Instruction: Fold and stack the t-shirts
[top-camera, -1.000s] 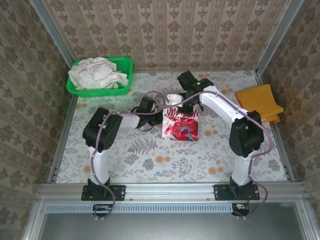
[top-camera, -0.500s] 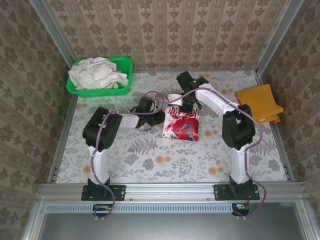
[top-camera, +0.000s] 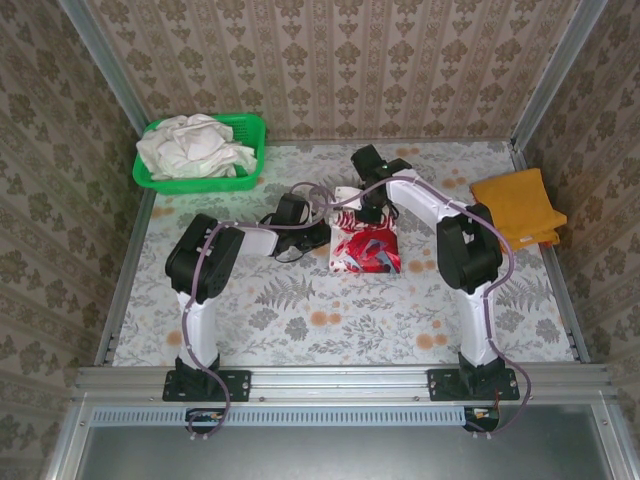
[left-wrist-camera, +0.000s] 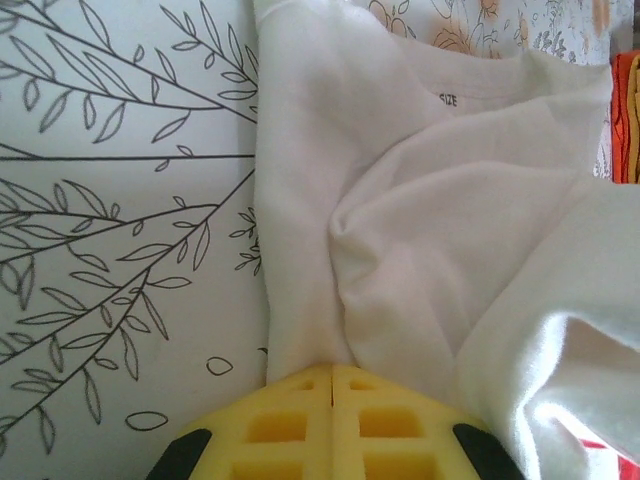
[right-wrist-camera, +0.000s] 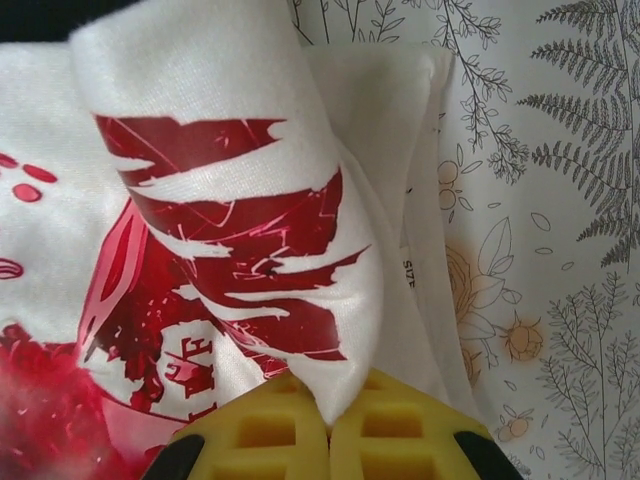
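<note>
Left gripper (left-wrist-camera: 331, 372): jaws closed, pinching the plain off-white edge of the printed t-shirt (top-camera: 365, 250).
Right gripper (right-wrist-camera: 328, 405): jaws closed on its red-printed fold.
Printed t-shirt location: tabletop centre.
Orange t-shirt (top-camera: 518, 205): right edge.
Off-white t-shirts (top-camera: 195, 148): green basket (top-camera: 256, 140), far-left corner.
</note>
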